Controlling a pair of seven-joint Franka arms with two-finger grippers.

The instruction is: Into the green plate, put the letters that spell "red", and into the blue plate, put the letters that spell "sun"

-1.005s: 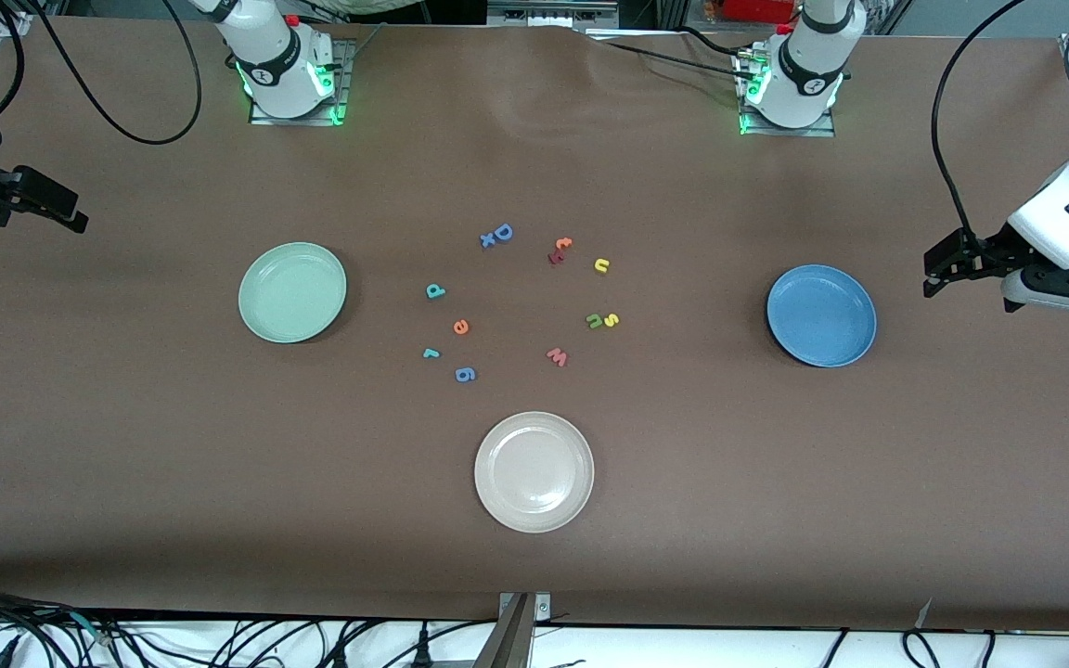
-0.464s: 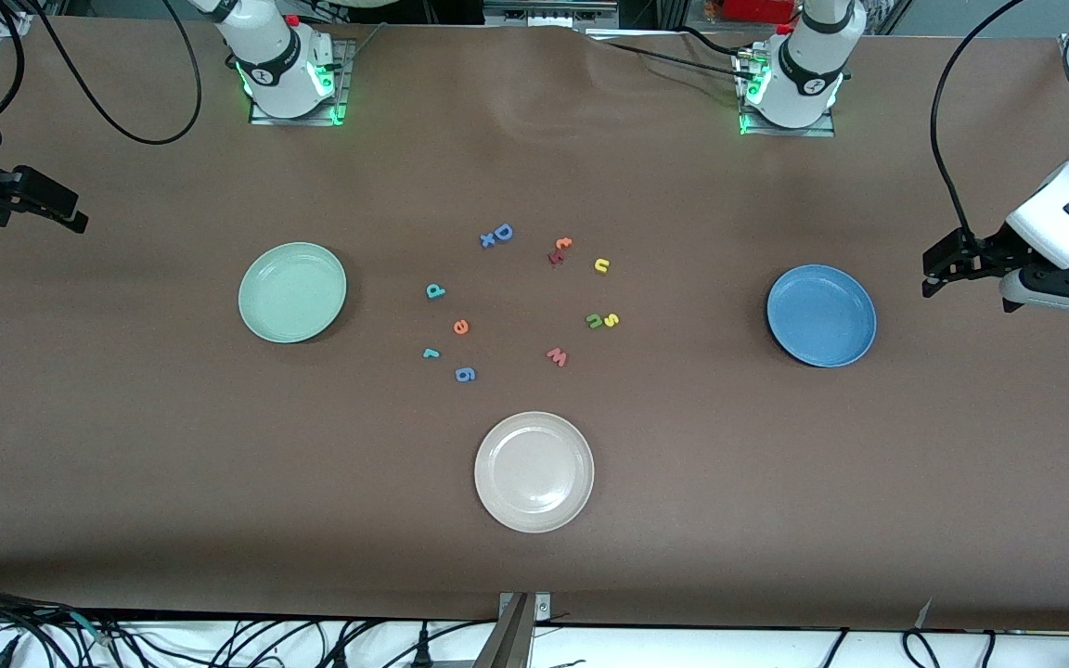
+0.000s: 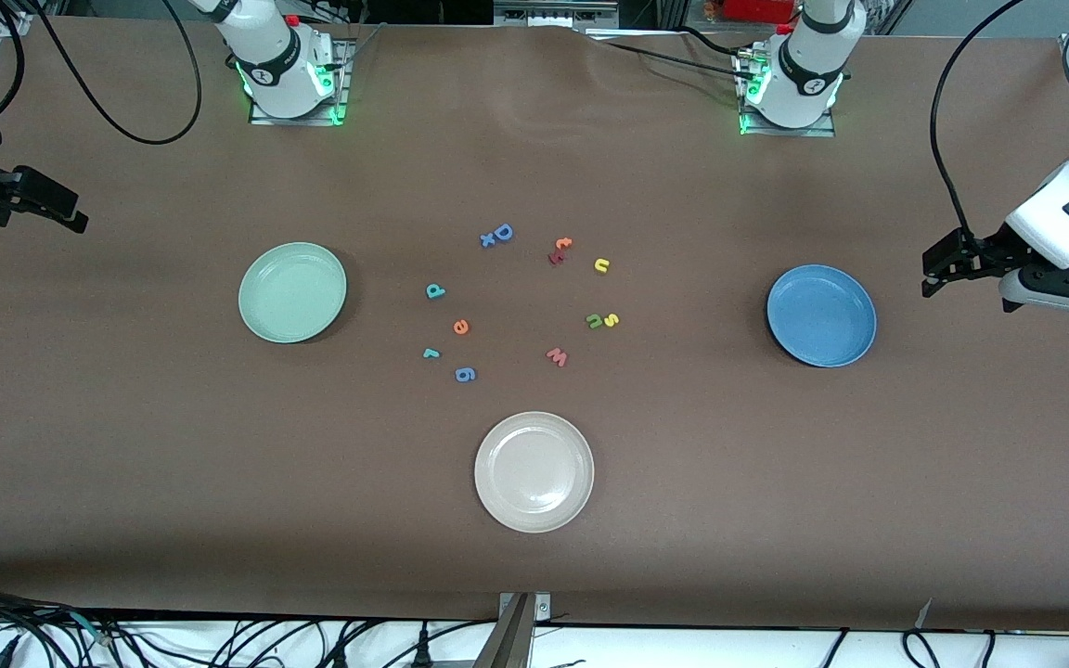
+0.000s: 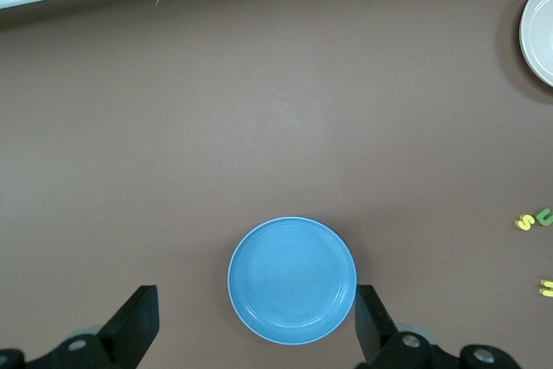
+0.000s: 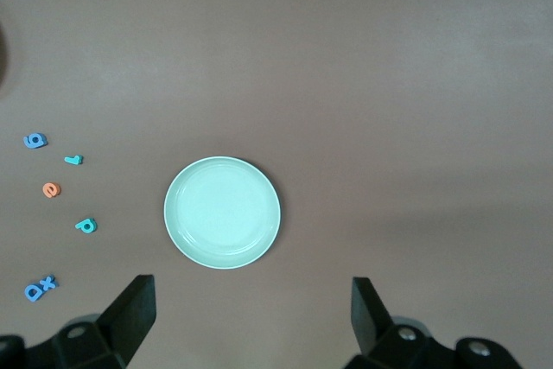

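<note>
Black fingers of left gripper (image 3: 947, 264) spread wide, empty, over bare counter (image 3: 776, 520) just past blue plate (image 3: 821, 315). Right gripper (image 3: 57, 209) likewise wide, empty, past green plate (image 3: 292, 292); both arms wait. Nothing plated yet. Teal d (image 3: 435, 291), orange e (image 3: 461, 326), teal r (image 3: 431, 353) lie mid-counter; yellow u (image 3: 601, 265), yellow s (image 3: 611, 320) touching green n (image 3: 595, 321). Advice: descend vertically, pinch one tiny letter, separate s from n first.
</note>
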